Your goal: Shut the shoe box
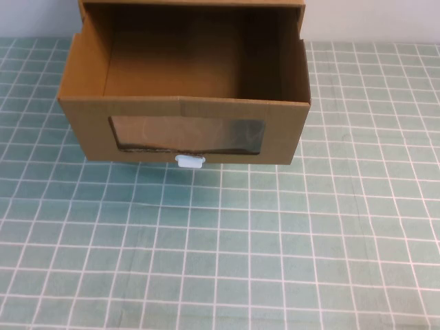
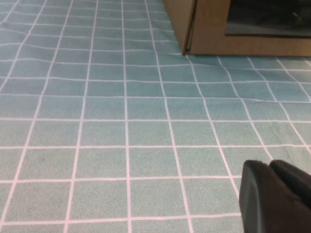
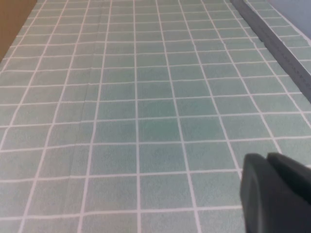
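On the green grid cloth (image 1: 275, 261), brown windowed shoe box (image 1: 185, 130) drawer open

Neither arm shows in the high view. The left gripper (image 2: 274, 196) appears only as a dark fingertip mass at the corner of the left wrist view, held low over the surface and touching nothing, its two black tips pressed close together. The right gripper (image 3: 274, 194) shows the same way in the right wrist view, low, free of contact, its black tips likewise side by side.
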